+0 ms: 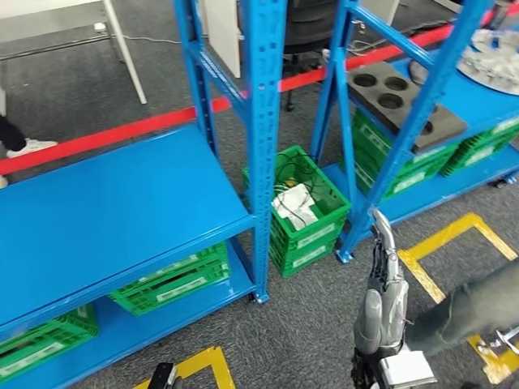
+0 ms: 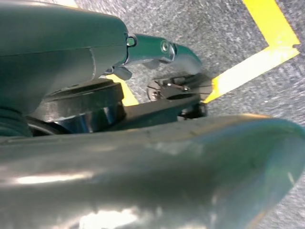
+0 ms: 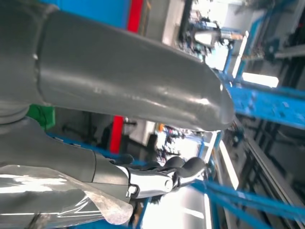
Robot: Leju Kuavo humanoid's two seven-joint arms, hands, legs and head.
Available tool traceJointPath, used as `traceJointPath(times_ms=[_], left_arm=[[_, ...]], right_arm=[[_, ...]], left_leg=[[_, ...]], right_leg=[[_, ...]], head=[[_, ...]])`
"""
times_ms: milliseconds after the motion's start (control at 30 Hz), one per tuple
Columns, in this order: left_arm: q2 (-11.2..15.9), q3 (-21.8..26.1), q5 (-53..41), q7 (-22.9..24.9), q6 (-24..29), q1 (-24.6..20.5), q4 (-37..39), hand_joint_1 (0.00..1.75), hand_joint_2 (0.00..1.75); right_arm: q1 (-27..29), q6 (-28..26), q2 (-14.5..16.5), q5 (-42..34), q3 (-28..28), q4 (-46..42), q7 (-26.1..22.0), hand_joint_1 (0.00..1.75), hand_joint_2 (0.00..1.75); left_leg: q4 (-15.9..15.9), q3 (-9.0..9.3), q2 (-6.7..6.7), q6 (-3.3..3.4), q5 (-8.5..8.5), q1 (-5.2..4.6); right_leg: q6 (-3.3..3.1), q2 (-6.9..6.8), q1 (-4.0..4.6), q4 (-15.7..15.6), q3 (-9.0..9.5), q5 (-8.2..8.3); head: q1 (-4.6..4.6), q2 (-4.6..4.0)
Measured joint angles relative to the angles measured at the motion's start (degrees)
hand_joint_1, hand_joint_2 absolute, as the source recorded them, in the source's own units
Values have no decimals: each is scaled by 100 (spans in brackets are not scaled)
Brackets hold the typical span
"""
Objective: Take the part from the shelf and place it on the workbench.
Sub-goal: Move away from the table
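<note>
Right hand is rising at the lower right of the head view, fingers stretched out straight and lying close alongside one another, pointing up toward the blue shelf post. Nothing is sitting in the hand. In the right wrist view the same hand is showing a thick grey thumb and darker fingers extended, holding nothing.

Left hand is hanging low over grey carpet crossed by yellow floor tape; its fingers are reaching out straight, nothing between them. Whether they are spread or together, cannot tell.

The part: a dark grey block with round holes is lying on the right-hand blue shelf, well apart from both hands. A pale round piece is sitting further right on that shelf, blurred.

The wide blue shelf board at left is showing bare blue surface. Green crates are sitting on the level beneath it. An open green crate holding black cable and white wrapping is standing on the carpet between the two shelf units. More green crates are sitting under the block's shelf. A red barrier strip is running across the floor behind.
</note>
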Motion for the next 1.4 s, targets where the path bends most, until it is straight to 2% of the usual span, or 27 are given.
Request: traceJointPath(times_ms=[67, 100, 133, 167, 233, 300, 367, 433, 500, 567, 600, 633, 667, 733, 800, 833, 867, 900, 967, 1000, 1067, 1100, 1133, 1200, 1267, 1333, 1400], left_arm=[[-7, 0, -1, 0, -8, -7, 0, 0, 0], [-8, 0, 1, 0, -11, -4, 0, 0, 0], [-8, 0, 3, 0, -13, -1, 0, 0, 0], [-8, 0, 4, 0, -13, 0, 0, 0, 0], [-8, 0, 10, 0, -15, -6, 0, 0, 0], [-4, 0, 33, 0, -22, -8, 0, 0, 0], [8, 0, 67, 0, -29, 7, 0, 0, 0], [19, 0, 94, 0, -31, 17, 0, 0, 0], [24, 0, 116, -1, -32, 6, 0, 0, 0], [29, 0, 150, -2, -32, 2, 0, 0, 0], [33, 0, 167, -2, -32, 6, 0, 0, 0], [38, 0, 182, -3, -32, 13, 0, 0, 0], [44, 0, 192, -3, -31, 20, 0, 0, 0], [50, 0, 200, -7, -26, 23, 0, 0, 0], [51, 0, 202, -14, -16, 11, 0, 0, 0], [52, 0, 202, -16, -12, 11, 0, 0, 0], [53, 0, 203, -19, -9, 17, 0, 0, 0], [52, 0, 205, -20, -4, 30, 0, 0, 0], [47, 2, 207, -21, 4, 32, 0, 0, 0], [41, 2, 207, -22, 7, 24, 0, 0, 0], [29, 2, 207, -22, 8, 9, 0, 0, 0], [22, 2, 208, -22, 10, 12, 0, 0, 0], [17, 1, 210, -22, 14, 17, 0, 0, 0], [5, 0, 212, -22, 20, 19, 0, 0, 0], [-3, 1, 211, -22, 23, 8, 0, 0, 0], [-4, 1, 208, -22, 25, 7, 0, 0, 0], [0, 1, 211, -22, 25, 22, 0, 0, 0]], right_arm=[[16, -2, -13, -2, -1, 2, 6, 0, 0], [20, -2, -18, -2, -1, 2, 8, 0, 0], [20, -2, -19, -3, -3, 2, 12, 0, 0], [20, -2, -20, -3, -4, 2, 15, 0, 0], [25, -2, -22, -1, -7, 0, 17, 0, 0], [40, 0, -25, 10, -6, -8, 14, 0, 0], [44, 2, -26, 36, -4, -18, 10, 0, 0], [41, 3, -26, 75, 2, -28, 8, 0, 0], [52, -2, -26, 109, 8, -40, 8, 0, 0], [60, -25, -26, 132, 9, -45, 10, 0, 0], [62, -38, -26, 141, 9, -45, 10, 0, 0], [62, -58, -26, 149, 8, -45, 11, 0, 0], [64, -81, -26, 154, 7, -47, 11, 0, 0], [70, -136, -27, 162, -4, -64, 11, 0, 0], [87, -182, -31, 167, -34, -93, 10, 0, 0], [94, -197, -33, 168, -52, -104, 9, 0, 0], [99, -209, -36, 168, -68, -120, 9, 0, 0], [97, -216, -39, 169, -82, -134, 9, 0, 0], [104, -226, -53, 169, -109, -163, 6, 0, 0], [120, -231, -63, 169, -125, -169, 6, 0, 0], [169, -246, -85, 163, -158, -174, 8, 0, 0], [191, -257, -97, 158, -179, -174, 9, 0, 0], [206, -267, -107, 151, -202, -176, 9, 0, 0], [224, -282, -124, 134, -246, -192, 9, 0, 0], [247, -292, -134, 120, -280, -219, 7, 0, 0], [272, -303, -140, 109, -304, -246, 5, 0, 0], [280, -328, -143, 103, -322, -281, -8, 0, 0]], left_leg=[[3, -1, -154, 13, -2, 1], [4, 3, -234, 13, -4, 1], [7, 10, -317, 10, -7, 0], [11, 20, -401, 3, -12, 2], [34, 20, -559, -31, -29, 3], [55, -21, -692, -95, -26, 16], [54, -60, -795, -173, -9, 37], [206, -128, -576, -242, -109, 22], [778, -387, -221, -294, -411, 13], [1506, -738, -117, -329, -696, 38], [1700, -833, -109, -339, -727, 47], [1641, -802, -98, -340, -626, 52], [1362, -661, -68, -330, -436, 53], [540, -241, 197, -271, -68, 9], [115, -42, 433, -199, 21, -53], [87, -43, 444, -171, -3, -78], [71, -50, 368, -141, 7, -70], [42, -42, 296, -111, 21, -59], [-13, -15, 155, -42, 54, -19], [-24, -14, 87, -16, 64, -6], [-22, -24, -69, 14, 68, 2], [-20, -23, -149, 16, 67, 2], [-17, -19, -234, 16, 66, 3], [-4, -3, -408, -2, 57, 12], [36, -16, -564, -53, 39, 10], [61, -60, -685, -123, 47, 22], [68, -89, -726, -188, 53, 47]], right_leg=[[12, 119, -5, 702, -419, -194], [11, 133, -5, 803, -526, -136], [6, 148, -7, 675, -524, 35], [-5, 193, -11, 347, -420, 286], [-25, 463, -41, -399, -126, 663], [-62, 657, -51, -720, 37, 738], [-126, 566, -41, -743, 76, 746], [-200, 411, -51, -781, 116, 759], [-263, 229, -46, -805, 154, 745], [-298, 43, -31, -805, 170, 720], [-304, -39, -27, -804, 178, 708], [-302, -120, -25, -803, 192, 696], [-297, -193, -23, -803, 214, 680], [-266, -329, -2, -802, 267, 637], [-215, -445, 30, -804, 296, 601], [-187, -508, 43, -812, 307, 590], [-154, -571, 44, -825, 329, 576], [-115, -546, 40, -811, 336, 540], [-56, -269, 16, -530, 216, 333], [-43, -77, 3, -212, 51, 166], [-33, 105, -9, 554, -363, -125], [-28, 128, -10, 783, -509, -148], [-26, 139, -12, 797, -557, -50], [-29, 219, -29, 186, -340, 409], [-29, 471, -59, -517, -35, 716], [-53, 596, -56, -724, 81, 740], [-117, 497, -45, -739, 110, 763]], head=[[17, 0], [17, 0], [18, 0], [18, 0], [16, 0], [15, 1], [16, 1], [-14, 0], [-51, 0], [-60, 1], [-61, 1], [-62, 1], [-62, 0], [-63, 0], [-63, 1], [-63, 1], [-66, 1], [-59, 1], [-35, 1], [-17, 0], [-1, 0], [2, 0], [3, 0], [6, 0], [6, 1], [5, 1], [6, 1]])
